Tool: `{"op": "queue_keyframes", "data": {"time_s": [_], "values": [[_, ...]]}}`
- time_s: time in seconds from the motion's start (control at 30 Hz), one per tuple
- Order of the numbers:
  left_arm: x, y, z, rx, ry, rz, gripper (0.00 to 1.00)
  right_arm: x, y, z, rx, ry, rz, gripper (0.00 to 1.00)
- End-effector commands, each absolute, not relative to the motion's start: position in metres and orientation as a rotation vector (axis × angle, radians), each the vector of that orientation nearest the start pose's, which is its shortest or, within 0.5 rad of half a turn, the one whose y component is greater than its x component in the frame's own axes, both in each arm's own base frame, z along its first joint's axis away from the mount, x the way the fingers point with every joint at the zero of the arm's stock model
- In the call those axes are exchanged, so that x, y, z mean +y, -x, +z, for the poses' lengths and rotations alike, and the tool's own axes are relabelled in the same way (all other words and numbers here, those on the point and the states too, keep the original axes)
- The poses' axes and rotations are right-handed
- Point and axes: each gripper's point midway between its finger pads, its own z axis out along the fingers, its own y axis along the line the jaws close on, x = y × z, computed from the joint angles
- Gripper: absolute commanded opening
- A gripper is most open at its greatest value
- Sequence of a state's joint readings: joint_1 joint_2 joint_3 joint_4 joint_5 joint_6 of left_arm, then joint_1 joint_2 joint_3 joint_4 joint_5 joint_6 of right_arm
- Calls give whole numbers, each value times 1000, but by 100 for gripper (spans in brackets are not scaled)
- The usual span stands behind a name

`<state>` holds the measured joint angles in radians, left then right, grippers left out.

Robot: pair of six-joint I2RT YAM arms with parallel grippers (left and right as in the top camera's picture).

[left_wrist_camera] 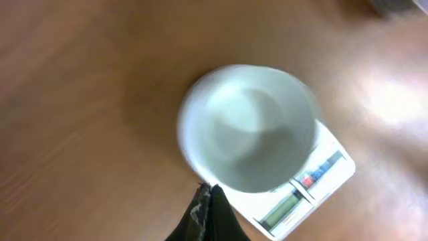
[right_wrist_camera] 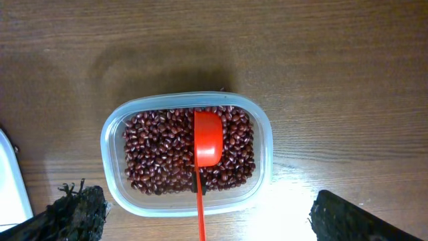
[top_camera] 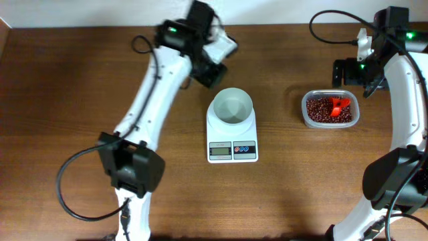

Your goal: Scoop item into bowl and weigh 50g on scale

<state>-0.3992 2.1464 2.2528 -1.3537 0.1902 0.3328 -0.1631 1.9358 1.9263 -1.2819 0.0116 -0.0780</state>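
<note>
The white bowl (top_camera: 232,106) stands empty on the white scale (top_camera: 232,150) at the table's middle. In the left wrist view the bowl (left_wrist_camera: 249,127) and the scale (left_wrist_camera: 321,179) lie just ahead of my left gripper (left_wrist_camera: 208,193), which is shut and empty. In the overhead view the left gripper (top_camera: 211,72) hovers just behind and left of the bowl. The reddish-brown beans (right_wrist_camera: 154,154) fill a clear tub (right_wrist_camera: 114,134), with an orange-red scoop (right_wrist_camera: 207,137) lying on them. My right gripper (right_wrist_camera: 202,204) is open above the tub's far edge, its fingers wide on either side of the scoop handle.
The clear tub (top_camera: 329,109) sits on the brown wooden table to the right of the scale, the right gripper (top_camera: 348,71) just behind it. Black cables loop at the left front (top_camera: 67,194) and at the back right (top_camera: 321,30).
</note>
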Motion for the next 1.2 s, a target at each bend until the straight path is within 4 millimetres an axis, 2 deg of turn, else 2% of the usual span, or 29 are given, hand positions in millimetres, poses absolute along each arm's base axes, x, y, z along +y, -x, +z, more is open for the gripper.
{"op": "queue_keyframes", "data": {"time_s": [0.0, 0.13, 0.23, 0.37, 0.47, 0.6, 0.77, 0.93, 1.17], "values": [[-264, -383, 199, 2485, -1372, -292, 0, -73, -424, 183, 2856, -132, -77, 99], [-299, -346, 188, 2434, -1564, -270, 0, -73, -423, 183, 2857, -132, -77, 99], [-298, -333, 169, 2447, -1658, -84, 0, -73, -424, 183, 2856, -132, -77, 99], [-290, -316, 137, 2519, -1734, -61, 0, -73, -424, 183, 2856, -132, -77, 99], [-276, -300, 105, 2563, -1842, -44, 0, -73, -424, 183, 2856, -132, -77, 99], [-275, -302, 70, 2546, -1857, -37, 0, -73, -423, 183, 2857, -132, -77, 99], [-273, -306, 45, 2527, -1846, 0, 0, -73, -424, 183, 2856, -132, -77, 99], [-262, -303, 25, 2544, -1849, 67, 0, -73, -423, 183, 2857, -132, -77, 99], [-273, -293, 8, 2509, -1860, 62, 0, -73, -424, 183, 2856, -132, -77, 99]]}}
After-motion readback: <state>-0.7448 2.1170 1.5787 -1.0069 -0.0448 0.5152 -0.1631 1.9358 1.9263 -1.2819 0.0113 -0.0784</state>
